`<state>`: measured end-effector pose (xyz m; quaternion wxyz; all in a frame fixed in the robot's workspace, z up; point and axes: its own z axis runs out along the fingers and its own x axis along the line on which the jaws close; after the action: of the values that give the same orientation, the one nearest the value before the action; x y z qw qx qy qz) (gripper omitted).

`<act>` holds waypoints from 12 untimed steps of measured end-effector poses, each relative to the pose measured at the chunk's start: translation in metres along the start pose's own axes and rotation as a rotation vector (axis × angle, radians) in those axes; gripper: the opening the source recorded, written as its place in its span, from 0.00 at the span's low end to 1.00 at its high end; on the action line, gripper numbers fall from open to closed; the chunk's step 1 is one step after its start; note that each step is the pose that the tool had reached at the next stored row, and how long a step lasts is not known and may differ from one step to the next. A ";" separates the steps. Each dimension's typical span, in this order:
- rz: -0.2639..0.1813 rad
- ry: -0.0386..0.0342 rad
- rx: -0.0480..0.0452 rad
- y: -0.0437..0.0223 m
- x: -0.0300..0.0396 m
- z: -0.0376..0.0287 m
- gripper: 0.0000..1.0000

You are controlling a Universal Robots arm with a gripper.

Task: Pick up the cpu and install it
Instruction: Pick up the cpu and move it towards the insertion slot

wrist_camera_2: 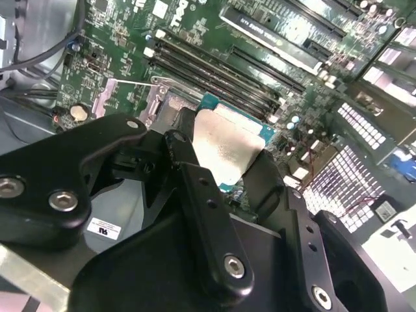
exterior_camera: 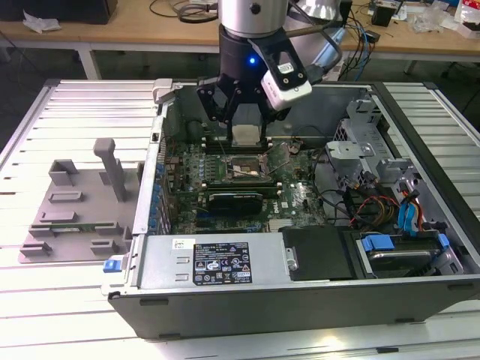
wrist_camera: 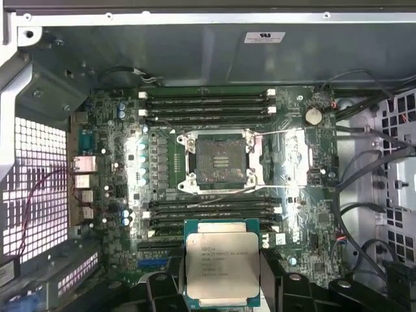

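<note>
claw (exterior_camera: 245, 141) clamps cpu (wrist_camera: 221, 268) | case (exterior_camera: 300, 307) holds motherboard (exterior_camera: 300, 196) | socket (wrist_camera: 221, 159) open

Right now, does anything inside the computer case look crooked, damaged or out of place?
Nothing stands out. The cpu sits straight between the fingers, held over the motherboard, and the socket lies open and empty, with no damage that I can see.

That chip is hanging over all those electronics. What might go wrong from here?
The small square silver-topped cpu is pinched only at its edges by the black end effector; a slip might drop it onto the green motherboard. It must seat squarely in the open dark square socket; coming down shifted or tilted could damage it.
</note>
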<state>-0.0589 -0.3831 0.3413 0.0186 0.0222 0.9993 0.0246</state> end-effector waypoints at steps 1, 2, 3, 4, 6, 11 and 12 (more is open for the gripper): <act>0.000 -0.0001 -0.0001 0.0030 0.0001 0.0029 0.55; 0.000 0.0000 -0.0001 0.0051 -0.0004 0.0064 0.55; 0.000 0.0001 0.0000 0.0067 -0.0011 0.0094 0.55; 0.000 0.0000 -0.0001 0.0089 -0.0019 0.0124 0.55; 0.000 0.0001 0.0000 0.0135 -0.0021 0.0162 0.55; 0.000 0.0001 0.0000 0.0326 -0.0012 0.0270 0.55; 0.000 0.0001 0.0001 0.0336 -0.0011 0.0289 0.55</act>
<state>-0.0553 -0.3482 0.3143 0.0186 0.0222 0.9993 0.0245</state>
